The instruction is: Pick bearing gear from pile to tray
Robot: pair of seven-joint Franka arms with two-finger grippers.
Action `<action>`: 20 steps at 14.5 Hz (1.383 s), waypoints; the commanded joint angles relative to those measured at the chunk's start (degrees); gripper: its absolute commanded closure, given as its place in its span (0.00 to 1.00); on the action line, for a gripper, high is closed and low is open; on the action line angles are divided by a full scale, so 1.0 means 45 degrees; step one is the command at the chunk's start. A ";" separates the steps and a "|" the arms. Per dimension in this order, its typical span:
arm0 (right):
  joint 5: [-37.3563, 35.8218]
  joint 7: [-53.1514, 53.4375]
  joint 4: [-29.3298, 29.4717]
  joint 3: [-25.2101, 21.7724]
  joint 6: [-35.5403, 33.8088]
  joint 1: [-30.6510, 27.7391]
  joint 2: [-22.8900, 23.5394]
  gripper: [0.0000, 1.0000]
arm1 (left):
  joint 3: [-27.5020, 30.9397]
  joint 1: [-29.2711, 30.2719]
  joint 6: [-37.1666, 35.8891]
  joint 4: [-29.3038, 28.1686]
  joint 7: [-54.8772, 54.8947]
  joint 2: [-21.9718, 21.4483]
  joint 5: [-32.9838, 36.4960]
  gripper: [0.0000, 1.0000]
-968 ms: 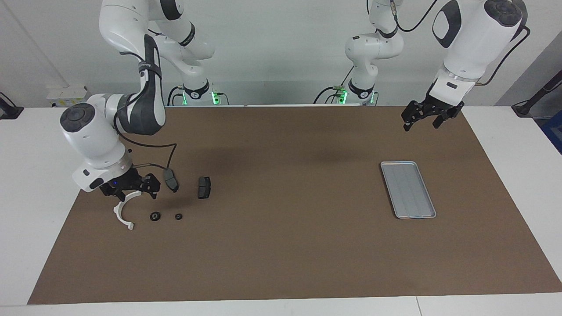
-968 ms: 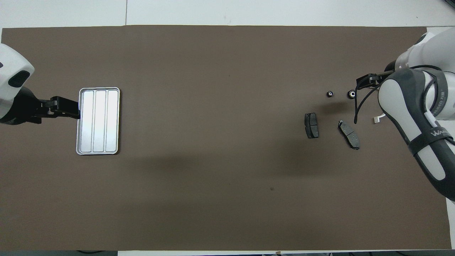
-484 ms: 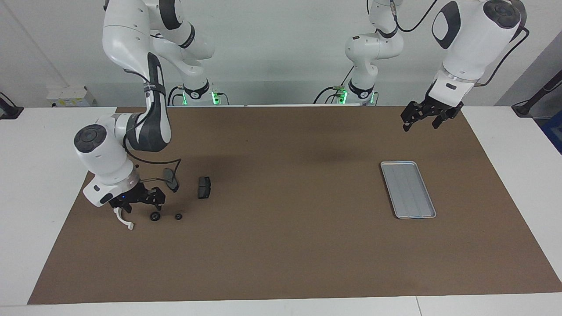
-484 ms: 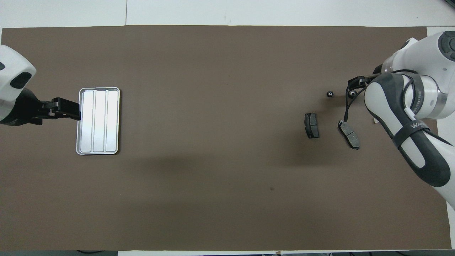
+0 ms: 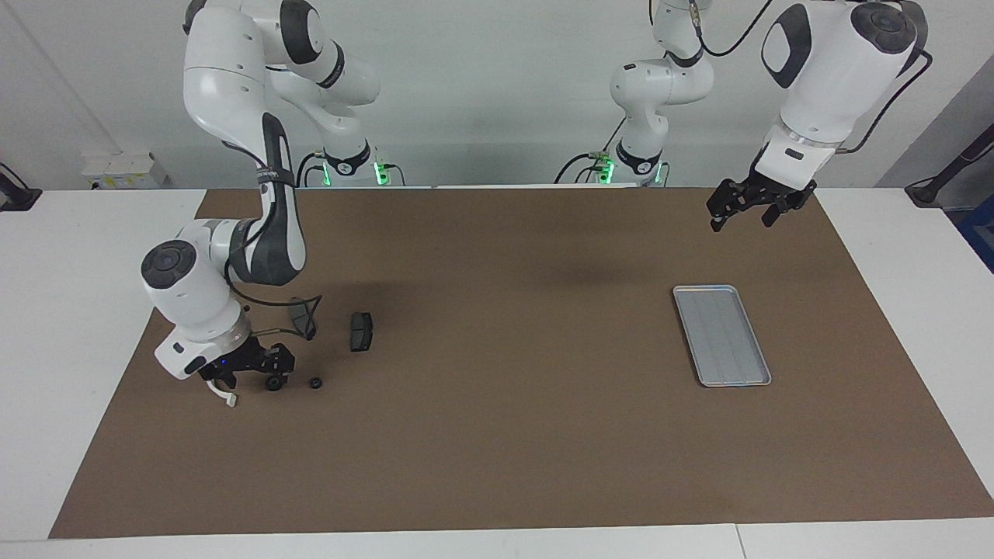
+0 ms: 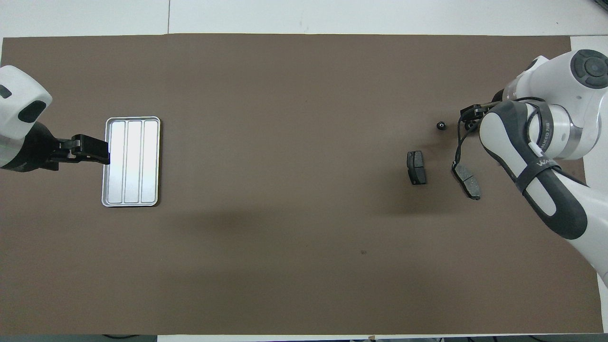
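Observation:
The pile lies at the right arm's end of the mat. It holds two small black round bearing gears (image 5: 315, 383), two dark brake pads (image 5: 361, 331) and a white bracket (image 5: 230, 401). My right gripper (image 5: 250, 378) is open and low over the bracket, covering most of it. One fingertip stands right at the second bearing gear (image 5: 273, 383); I cannot tell whether it touches. In the overhead view the right gripper (image 6: 470, 118) is mostly under its own arm. The silver tray (image 5: 703, 289) lies bare at the left arm's end. My left gripper (image 5: 747, 211) hangs open in the air beside it.
A black cable from the right wrist loops over the second brake pad (image 6: 468, 180). From above, the left gripper (image 6: 100, 151) reaches the tray's rim (image 6: 131, 118). Brown mat (image 5: 505, 349) covers the table between pile and tray.
My right gripper has come down and shifted away from the robots, over the white bracket to the nearby bearing gear. The left arm has barely moved. No part has moved.

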 commanded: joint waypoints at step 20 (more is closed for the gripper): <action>-0.0091 -0.0168 -0.0465 0.0086 -0.0093 0.0061 -0.0350 1.00 | -0.0048 0.0097 0.0433 -0.0417 -0.0057 -0.0534 0.0074 0.00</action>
